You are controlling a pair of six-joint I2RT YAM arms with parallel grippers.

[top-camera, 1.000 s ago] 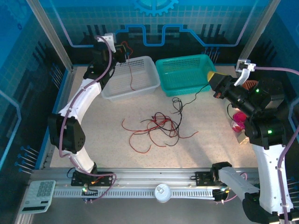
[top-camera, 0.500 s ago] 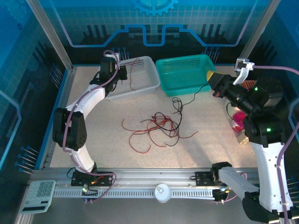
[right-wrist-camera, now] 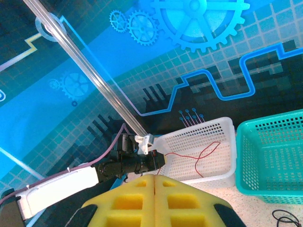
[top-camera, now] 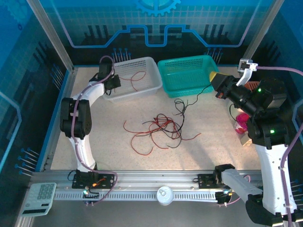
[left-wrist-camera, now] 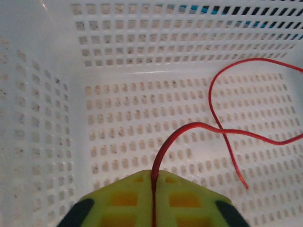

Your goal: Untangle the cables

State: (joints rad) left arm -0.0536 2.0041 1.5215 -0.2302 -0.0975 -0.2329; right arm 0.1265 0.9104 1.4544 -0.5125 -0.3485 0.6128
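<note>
Stretches the left arm (top-camera: 78, 118) long from its base to the far left of the table (top-camera: 109, 142), wrist over the white basket (left-wrist-camera: 57, 123). Rears the right arm (top-camera: 272, 142) high at the right, aimed at the teal basket (top-camera: 164, 75). Pinches the left gripper (left-wrist-camera: 152, 176) almost flat onto a red cable (left-wrist-camera: 222, 131) looping across the white basket's floor. Clamps the right gripper (right-wrist-camera: 155, 178) fully together, a black cable (top-camera: 191, 96) trailing from its tip to the table. Shows the other cables (top-camera: 163, 126), red and black, loosely tangled mid-table, well apart from both.

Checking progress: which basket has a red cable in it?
The white basket, left of the teal one; a red cable curls across its floor.
</note>
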